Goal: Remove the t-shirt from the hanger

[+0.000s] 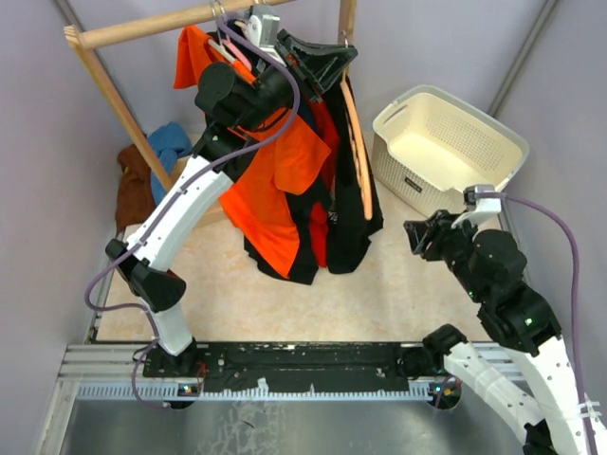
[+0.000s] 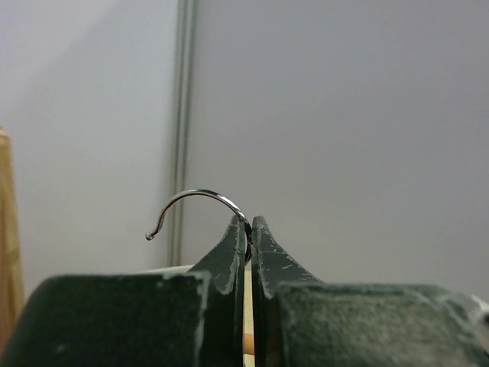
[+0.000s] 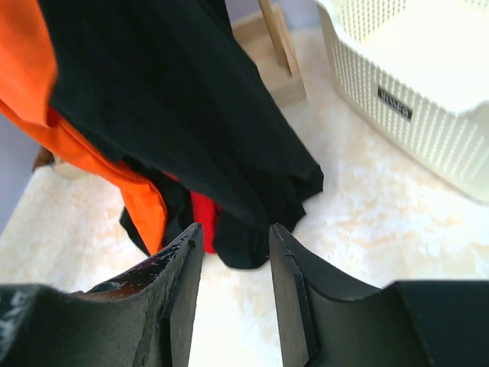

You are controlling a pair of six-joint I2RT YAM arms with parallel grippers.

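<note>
A black t-shirt (image 1: 353, 223) hangs from a wooden hanger (image 1: 359, 156) just right of the orange garments (image 1: 285, 171). My left gripper (image 1: 327, 59) is up near the rack bar, shut on the hanger's metal hook (image 2: 200, 194); the left wrist view shows the wire pinched between its tips (image 2: 249, 222). My right gripper (image 1: 418, 237) stands open to the right of the black t-shirt's lower hem. In the right wrist view the black t-shirt (image 3: 176, 115) hangs beyond the open fingers (image 3: 234, 233), with nothing between them. Orange cloth (image 3: 34, 84) and a red strip (image 3: 202, 220) show beside it.
A white perforated basket (image 1: 493, 142) stands at the back right. The wooden rack bar (image 1: 152, 28) and its slanted post (image 1: 119, 106) are at the back left. Blue (image 1: 171, 142) and brown (image 1: 133, 190) clothes lie by the post's foot.
</note>
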